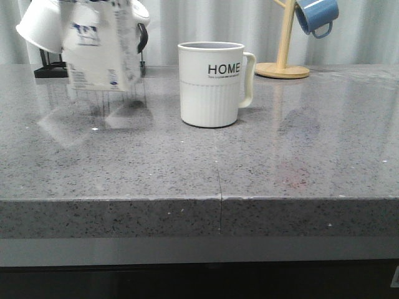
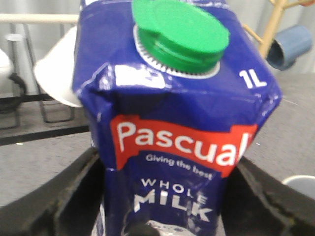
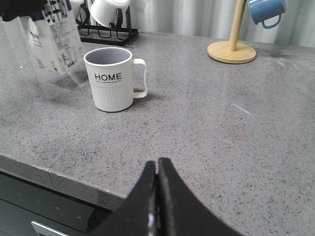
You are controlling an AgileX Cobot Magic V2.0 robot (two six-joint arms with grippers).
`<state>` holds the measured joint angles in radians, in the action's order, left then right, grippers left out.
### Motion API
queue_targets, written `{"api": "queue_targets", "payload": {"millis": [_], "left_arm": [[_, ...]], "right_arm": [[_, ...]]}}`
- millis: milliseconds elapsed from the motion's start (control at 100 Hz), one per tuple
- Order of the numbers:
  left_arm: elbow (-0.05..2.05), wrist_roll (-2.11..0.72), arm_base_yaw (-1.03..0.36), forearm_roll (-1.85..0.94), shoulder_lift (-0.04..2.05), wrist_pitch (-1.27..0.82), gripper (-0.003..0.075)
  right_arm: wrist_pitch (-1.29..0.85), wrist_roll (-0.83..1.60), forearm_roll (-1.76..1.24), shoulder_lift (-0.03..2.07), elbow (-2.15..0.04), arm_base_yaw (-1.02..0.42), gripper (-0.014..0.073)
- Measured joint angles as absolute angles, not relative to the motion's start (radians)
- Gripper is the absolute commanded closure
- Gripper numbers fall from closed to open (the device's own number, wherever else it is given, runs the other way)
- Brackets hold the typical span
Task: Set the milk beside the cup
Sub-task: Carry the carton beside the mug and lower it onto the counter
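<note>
The milk is a white carton with a dark blue top and green cap. It hangs tilted and blurred above the grey counter, to the left of the cup and apart from it. In the left wrist view my left gripper is shut on the milk, one black finger on each side. The cup is a cream mug printed "HOME" that stands upright, handle to the right. My right gripper is shut on nothing, high over the counter's front edge, right of the cup.
White mugs hang on a black rack at the back left, behind the milk. A wooden mug tree with a blue mug stands at the back right. The counter's front edge runs across the near side.
</note>
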<state>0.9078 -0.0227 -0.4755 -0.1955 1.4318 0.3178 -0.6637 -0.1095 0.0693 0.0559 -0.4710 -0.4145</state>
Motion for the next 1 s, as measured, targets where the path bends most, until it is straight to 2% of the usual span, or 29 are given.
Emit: {"api": "queue_targets", "payload": {"millis": [300, 480, 580, 700, 750, 800, 1000], "left_arm": [[0.914, -0.023, -0.584, -0.229, 1.5, 0.32, 0.047], [0.914, -0.025, -0.604, -0.242, 1.502, 0.325, 0.0459], [0.914, -0.035, -0.604, -0.246, 1.509, 0.325, 0.0355], [0.914, -0.041, -0.604, -0.246, 1.509, 0.325, 0.0134], [0.914, -0.041, -0.604, -0.252, 1.509, 0.325, 0.0074], [0.914, -0.041, -0.604, -0.26, 1.509, 0.325, 0.0053], [0.914, -0.041, -0.617, -0.272, 1.504, 0.314, 0.0069]], "right_arm": [[-0.664, -0.11, 0.069, 0.056, -0.471, -0.415, 0.0668], [-0.664, -0.11, 0.069, 0.056, -0.471, -0.415, 0.0668], [-0.664, -0.11, 0.069, 0.056, -0.471, -0.415, 0.0668], [-0.664, -0.11, 0.069, 0.056, -0.471, -0.415, 0.0668], [-0.664, -0.11, 0.069, 0.056, -0.471, -0.415, 0.0668], [-0.664, -0.11, 0.069, 0.056, -0.471, -0.415, 0.0668], [-0.664, -0.11, 0.069, 0.056, -0.471, -0.415, 0.0668]]}}
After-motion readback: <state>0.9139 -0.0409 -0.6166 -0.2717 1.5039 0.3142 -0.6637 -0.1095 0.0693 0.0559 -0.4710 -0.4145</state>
